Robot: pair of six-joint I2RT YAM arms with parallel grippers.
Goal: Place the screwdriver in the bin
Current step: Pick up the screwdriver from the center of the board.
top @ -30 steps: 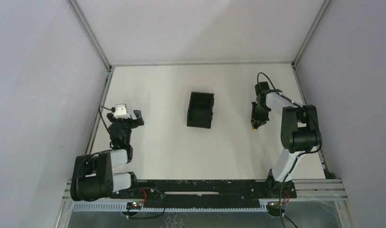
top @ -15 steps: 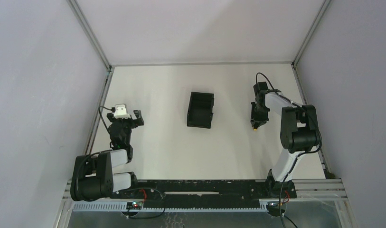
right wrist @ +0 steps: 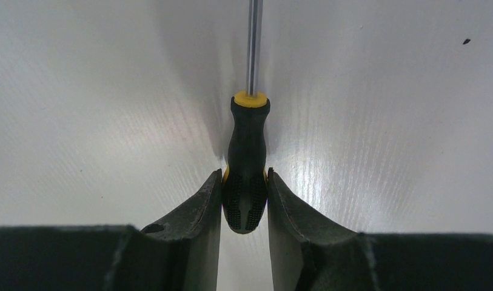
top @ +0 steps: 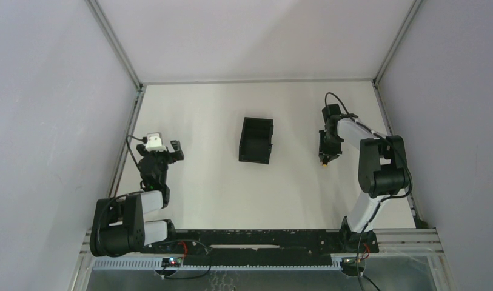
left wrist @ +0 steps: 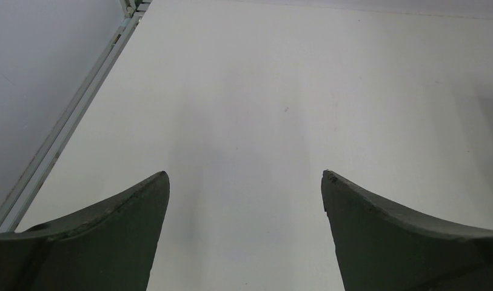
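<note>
the screwdriver [right wrist: 246, 151] lies between the two fingers of the right claw [right wrist: 244, 177], which pinch the ribbed black butt of its handle. the yellow collar and thin shaft run straight out past the fingertips and off the top edge of the right wrist view. whether it rests on the white counter [right wrist: 383, 121] or hangs just above it cannot be told. the left claw [left wrist: 245, 176] is spread wide with nothing between its fingers, low over the counter's left side.

there is one screwdriver, one bin [top: 256, 140] and two arms. the bin stands upright near the middle of the counter, open top up, well apart from both claws.

only the overhead view shows the bin and both arms. there the screwdriver [top: 324, 162] is just a yellow speck at the tip of the right claw [top: 324, 151]. only the right wrist view shows the grip on the handle. the left wrist view shows nothing but its own fingers, counter, and the grey wall and metal rail at the left.
</note>
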